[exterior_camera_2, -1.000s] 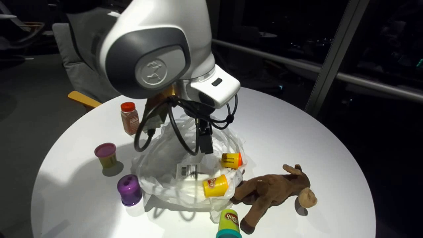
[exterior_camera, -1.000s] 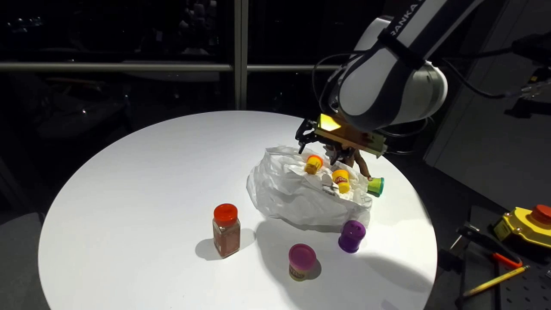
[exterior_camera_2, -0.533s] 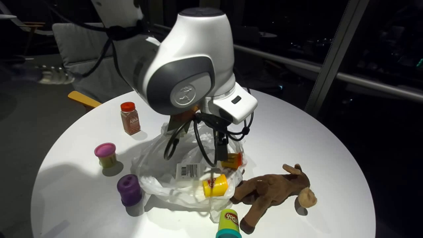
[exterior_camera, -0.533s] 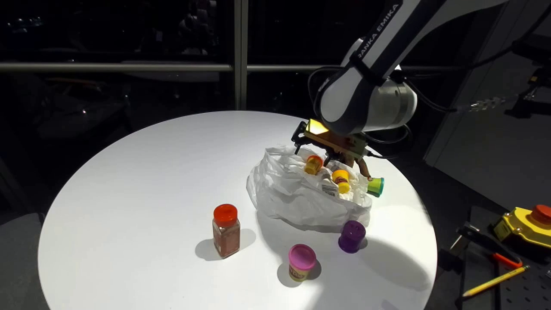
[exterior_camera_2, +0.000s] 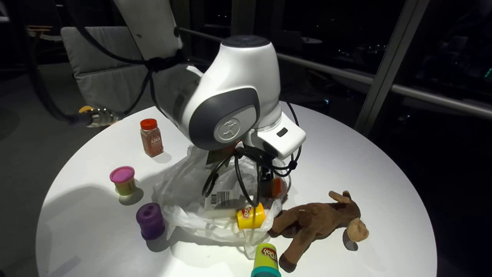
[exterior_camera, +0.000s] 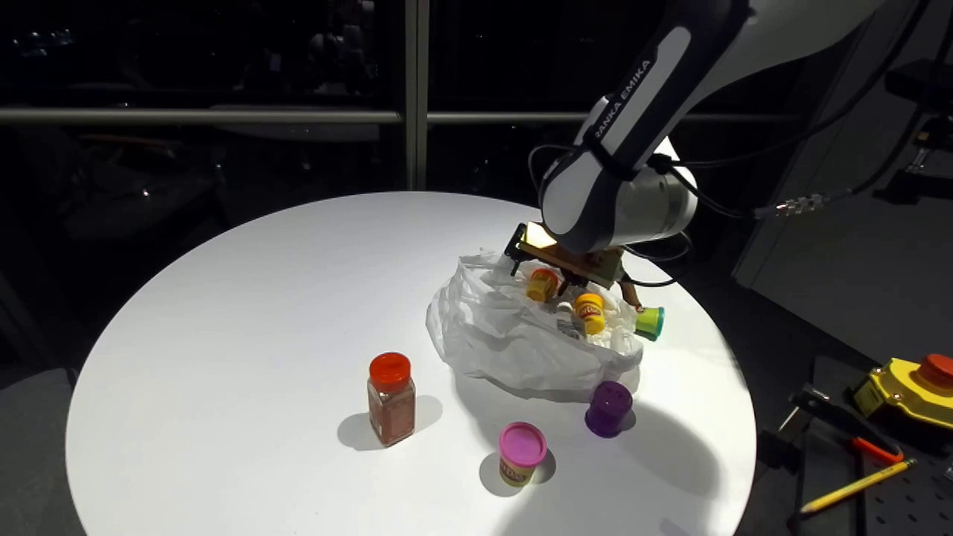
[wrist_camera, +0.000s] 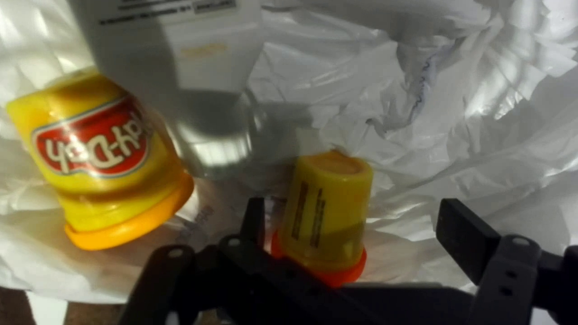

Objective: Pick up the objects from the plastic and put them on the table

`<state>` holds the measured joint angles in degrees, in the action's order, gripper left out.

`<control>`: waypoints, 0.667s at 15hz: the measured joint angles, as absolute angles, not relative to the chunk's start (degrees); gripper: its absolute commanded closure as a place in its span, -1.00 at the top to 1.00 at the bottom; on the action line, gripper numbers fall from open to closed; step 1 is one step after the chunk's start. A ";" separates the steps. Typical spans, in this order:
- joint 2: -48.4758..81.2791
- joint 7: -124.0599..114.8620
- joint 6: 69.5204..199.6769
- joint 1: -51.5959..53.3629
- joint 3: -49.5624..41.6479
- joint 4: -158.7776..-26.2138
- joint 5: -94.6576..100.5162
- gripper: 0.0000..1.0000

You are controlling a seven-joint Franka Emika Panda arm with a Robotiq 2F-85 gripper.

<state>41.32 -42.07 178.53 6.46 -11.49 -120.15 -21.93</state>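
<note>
The white plastic bag (exterior_camera: pixel 491 353) lies crumpled on the round white table (exterior_camera: pixel 246 313). On it rest a yellow can with a red-orange lid (wrist_camera: pixel 332 207), a yellow can with an orange lid (wrist_camera: pixel 99 158) and a white labelled box (exterior_camera_2: pixel 220 199). My gripper (wrist_camera: pixel 361 228) is open, its fingers on both sides of the red-lidded can. The left finger stands close beside that can; a wide gap separates it from the right finger. Part of its lid hides behind the gripper in the wrist view. In an exterior view the gripper (exterior_camera: pixel 539 281) hangs low over the bag's far side.
Around the bag on the table stand a red-capped jar (exterior_camera: pixel 391 409), a pink-lidded can (exterior_camera: pixel 523 450) and a purple piece (exterior_camera: pixel 609 409). A green can (exterior_camera_2: pixel 266 257) and a brown animal figure (exterior_camera_2: pixel 313 221) lie beside the bag. Cables (exterior_camera_2: pixel 238 181) hang from the arm.
The arm has come down towards the bag, moving left in an exterior view, and the gripper now straddles the red-lidded can. Its jaws stayed open; the objects have not visibly moved.
</note>
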 measured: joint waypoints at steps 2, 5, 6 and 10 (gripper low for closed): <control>41.79 -42.54 178.54 6.45 -11.77 -119.62 -21.99 0.02; 42.00 -43.28 178.54 6.44 -12.24 -119.29 -22.02 -0.43; 42.00 -43.47 178.54 6.44 -12.37 -119.27 -22.02 -0.57; 41.72 -43.68 179.28 6.58 -12.53 -119.72 -22.02 -0.63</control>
<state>41.72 -43.68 179.28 6.58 -12.53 -119.72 -22.02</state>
